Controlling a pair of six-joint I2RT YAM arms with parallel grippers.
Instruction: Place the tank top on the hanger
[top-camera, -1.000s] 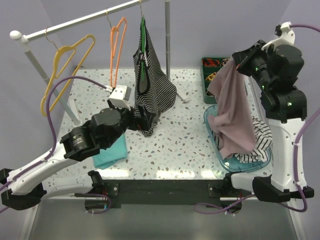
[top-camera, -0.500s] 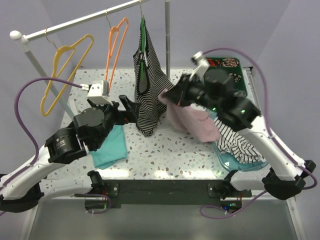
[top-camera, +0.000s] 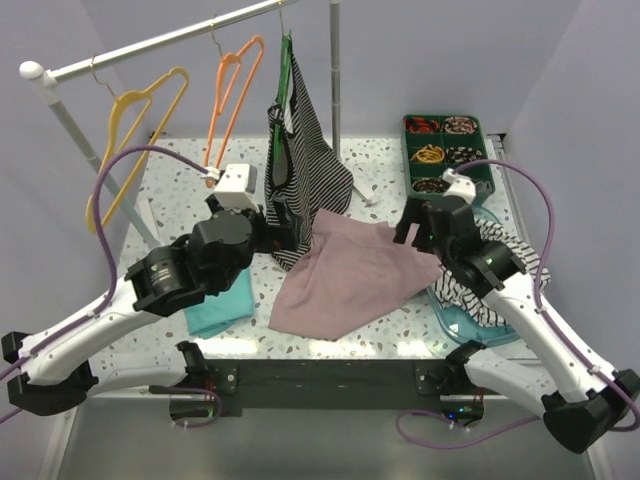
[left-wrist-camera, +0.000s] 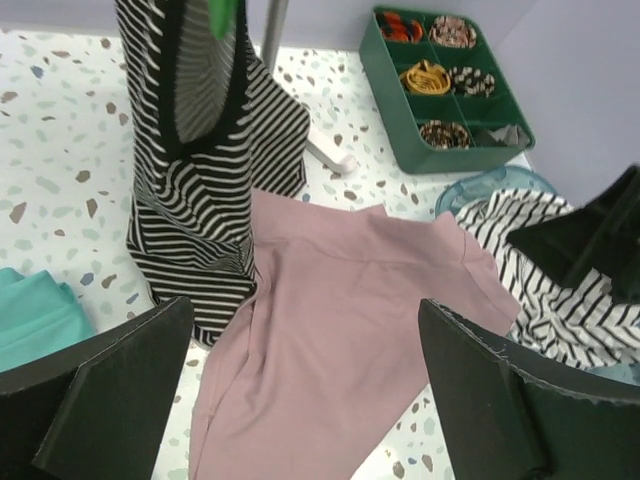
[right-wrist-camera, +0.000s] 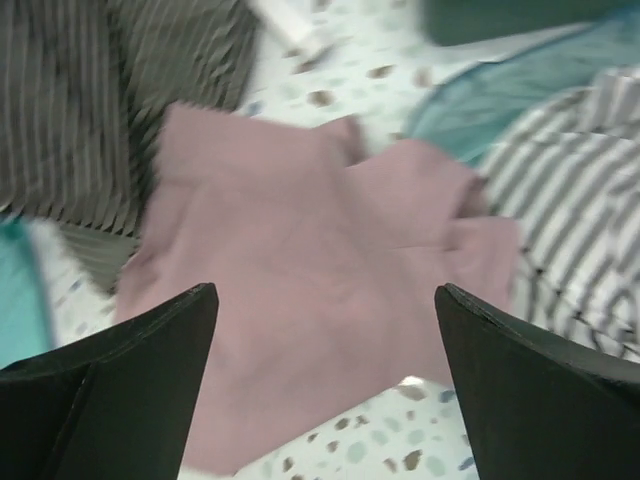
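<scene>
Right gripper (right-wrist-camera: 325, 290) is spread wide and empty over the mauve tank top (top-camera: 345, 275), which lies flat on the desk (top-camera: 170, 190), probably so a strap's easy to grab. Left gripper (left-wrist-camera: 305, 310) gapes empty too. The orange hanger (top-camera: 225, 100) hangs on the rail (top-camera: 150, 45).

No readable text, label, brand, number or sign appears on anything in any of the three views

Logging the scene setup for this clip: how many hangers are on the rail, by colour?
yellow hanger: 1
orange hanger: 1
green hanger: 1
Total: 3
</scene>
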